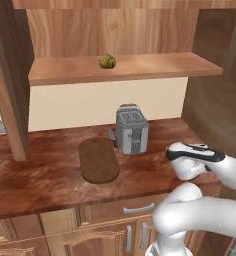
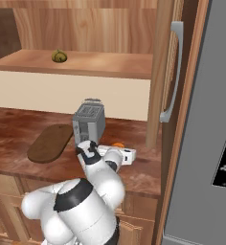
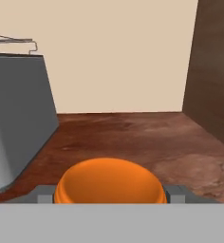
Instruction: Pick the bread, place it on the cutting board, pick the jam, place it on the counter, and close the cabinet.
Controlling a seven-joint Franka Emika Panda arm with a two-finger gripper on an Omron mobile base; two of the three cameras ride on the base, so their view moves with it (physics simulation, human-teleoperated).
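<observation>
Gripper (image 3: 109, 199): low over the counter, just right of the toaster; the finger tips (image 3: 176, 194) sit against either side of the jam, so the jaws appear to be pinching the jar.
Jam (image 3: 109, 182): orange jar between the fingers, at counter level (whether it rests on the wood or hangs just above it cannot be told); in the right base view a sliver of orange (image 2: 118, 144) shows beside the hand.
Counter (image 1: 50, 170): reddish-brown worktop; judged to be the jam's destination, so this step looks near its end, release outstanding.
Toaster (image 1: 131, 131): grey, upright, between the cutting board and the hand.
Cutting board (image 1: 98, 160): dark oval, flat on the counter, left of the toaster, nothing on it.
Bread (image 1: 107, 61): olive-yellow ball on the cabinet's shelf, well apart from the board; that step not done.
Cabinet (image 2: 163, 72): door standing open, bar handle (image 2: 172, 72) facing out; closing remains.
</observation>
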